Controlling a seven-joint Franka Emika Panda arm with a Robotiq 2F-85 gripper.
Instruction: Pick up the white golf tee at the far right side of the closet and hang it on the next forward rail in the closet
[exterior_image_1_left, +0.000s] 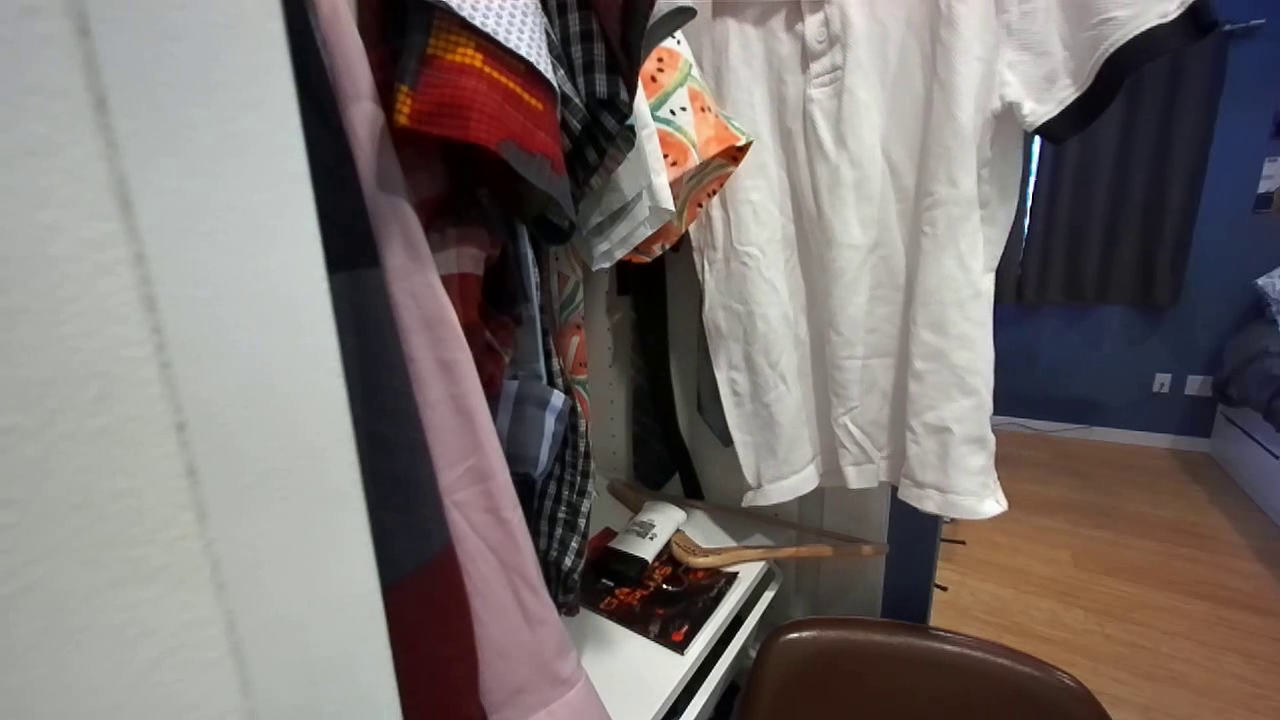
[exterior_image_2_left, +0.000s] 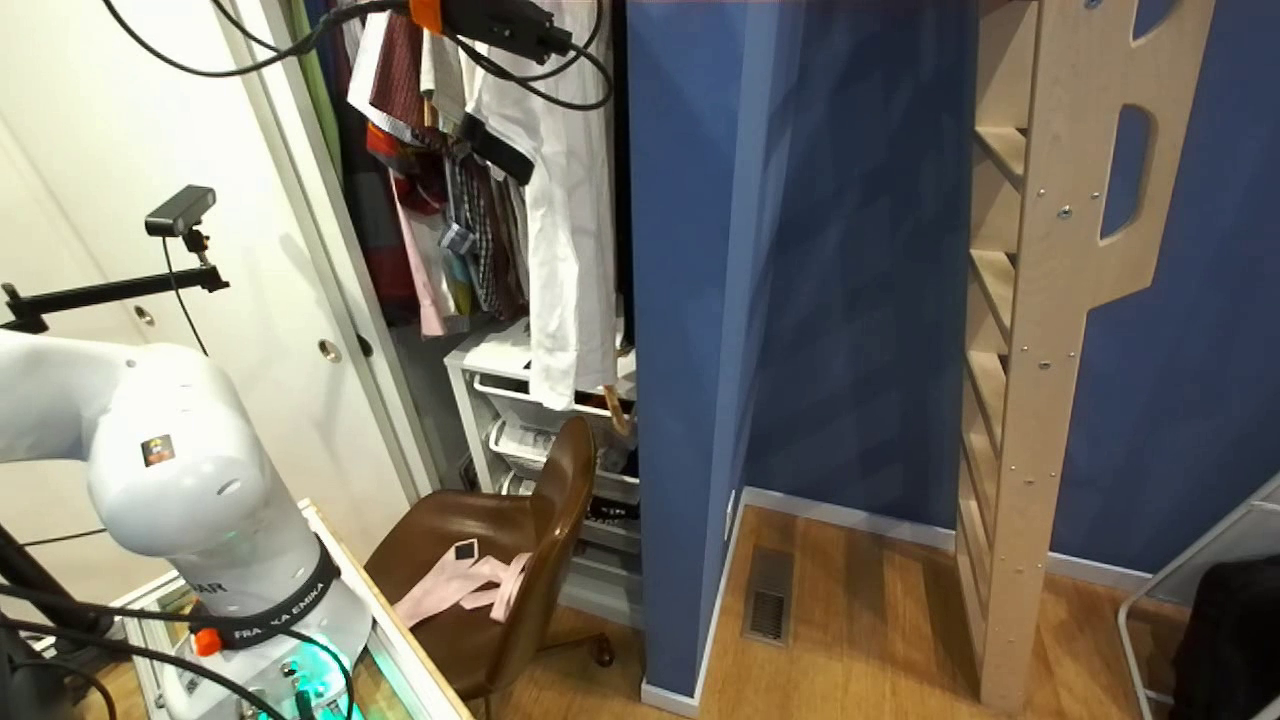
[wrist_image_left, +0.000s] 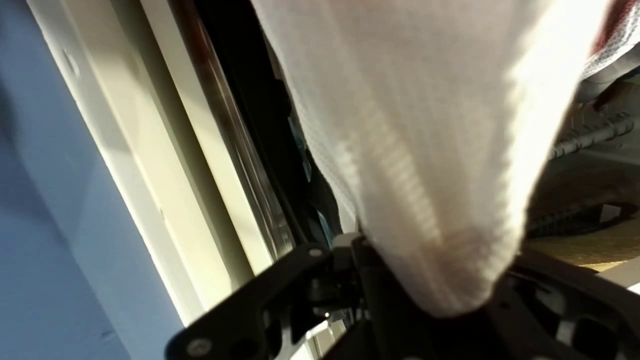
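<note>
Probably midway | pick-up: looks done, hand (wrist_image_left: 425, 285) clamped on tee (exterior_image_1_left: 850, 260) | left, seemingly: hanging it forward, then letting go | tee's top unseen, hang unconfirmed

In an exterior view, soft, even light falls on the white shirt (exterior_image_1_left: 850, 250), while the closet (exterior_image_1_left: 610, 400) behind dims to near-black between the hanging clothes (exterior_image_1_left: 562, 500). A thin sliver of bright light shows beside the dark curtain (exterior_image_1_left: 1110, 200). The white drawer unit (exterior_image_1_left: 625, 660) is pale along its front edge, with black shadow just below. In an exterior view, the pale sliding door (exterior_image_2_left: 200, 110) is brightly lit, and a teal glow colors the robot base (exterior_image_2_left: 318, 668). In the wrist view, the shirt is out of focus, with glare bleaching its right side; the blue wall (wrist_image_left: 55, 225) at left is soft and shaded.
</note>
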